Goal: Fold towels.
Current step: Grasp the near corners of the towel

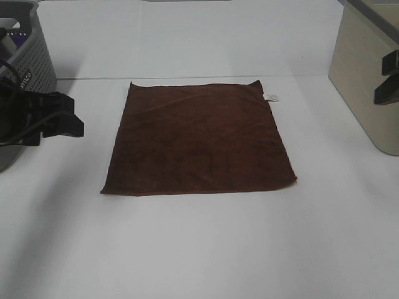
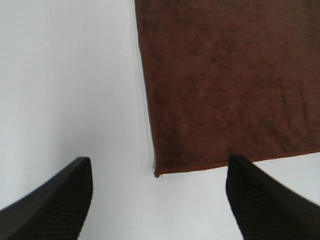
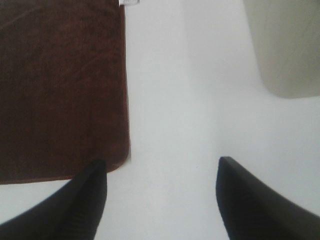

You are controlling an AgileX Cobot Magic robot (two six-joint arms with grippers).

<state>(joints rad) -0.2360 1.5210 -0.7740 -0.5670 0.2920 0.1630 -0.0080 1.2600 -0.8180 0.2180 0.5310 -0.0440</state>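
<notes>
The dark brown towel (image 1: 198, 140) lies flat and spread out on the white table (image 1: 199, 249), with its small white tag (image 1: 272, 96) at the far right corner. My left gripper (image 1: 70, 115) is open and empty, hovering left of the towel. In the left wrist view the gripper (image 2: 157, 200) hangs over a towel (image 2: 230, 80) corner. My right gripper (image 1: 388, 78) is open and empty, up at the right edge. In the right wrist view the gripper (image 3: 160, 200) sits beside another corner of the towel (image 3: 60, 90), and the tag (image 3: 129, 2) shows.
A grey perforated basket (image 1: 31, 53) stands at the back left, behind the left arm. A beige bin (image 1: 361, 87) stands at the right, close to the right gripper; it also shows in the right wrist view (image 3: 285, 45).
</notes>
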